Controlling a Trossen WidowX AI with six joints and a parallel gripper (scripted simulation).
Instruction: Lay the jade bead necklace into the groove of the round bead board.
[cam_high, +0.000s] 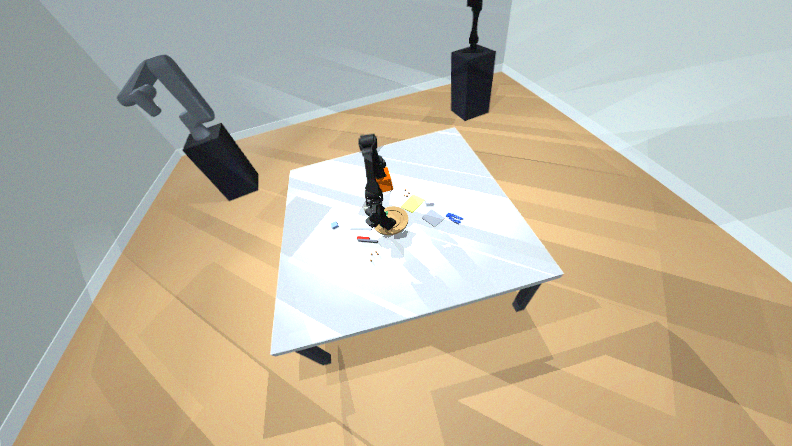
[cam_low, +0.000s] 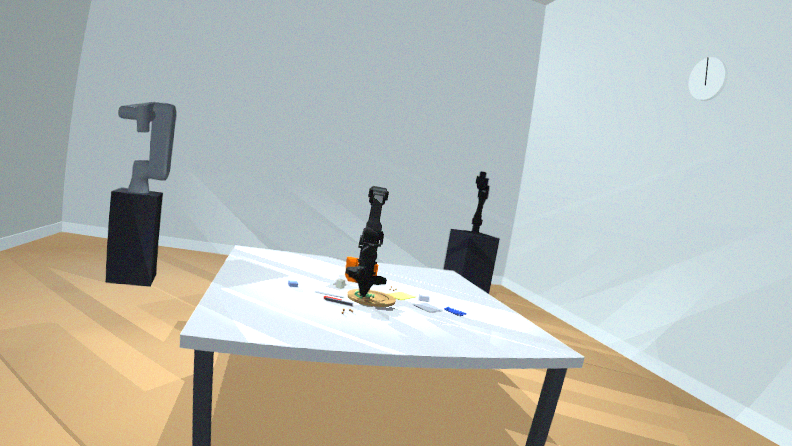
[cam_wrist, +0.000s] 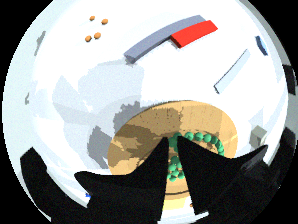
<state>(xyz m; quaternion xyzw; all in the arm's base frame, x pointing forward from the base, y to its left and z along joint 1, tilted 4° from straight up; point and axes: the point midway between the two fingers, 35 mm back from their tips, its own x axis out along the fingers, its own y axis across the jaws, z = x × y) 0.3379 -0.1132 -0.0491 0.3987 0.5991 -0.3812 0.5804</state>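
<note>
Pinching one strand of the jade bead necklace (cam_high: 386, 212) (cam_low: 363, 295) (cam_wrist: 210, 138), the jaws have its loop trailing wrist-view right, over the round board (cam_high: 402, 222) (cam_low: 386, 301) (cam_wrist: 207, 112) (bare groove seems to lie left).

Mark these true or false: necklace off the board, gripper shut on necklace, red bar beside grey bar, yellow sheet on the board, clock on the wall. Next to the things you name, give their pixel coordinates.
1. The necklace is wholly clear of the board. False: the necklace (cam_high: 386, 213) (cam_low: 357, 294) (cam_wrist: 199, 136) is at the board (cam_high: 402, 222) (cam_low: 383, 301) (cam_wrist: 150, 118), within its outline.
2. The gripper (cam_high: 389, 223) (cam_low: 363, 295) (cam_wrist: 173, 140) is shut on the necklace. True.
3. A red bar (cam_high: 363, 237) (cam_low: 331, 298) (cam_wrist: 196, 34) lies beside a longer grey bar (cam_high: 369, 241) (cam_low: 346, 302) (cam_wrist: 155, 40). True.
4. The yellow sheet lies on the board. False: the yellow sheet (cam_high: 413, 203) (cam_low: 403, 296) (cam_wrist: 175, 203) is on the table.
5. A clock (cam_low: 714, 80) hangs on the wall. True.
</note>
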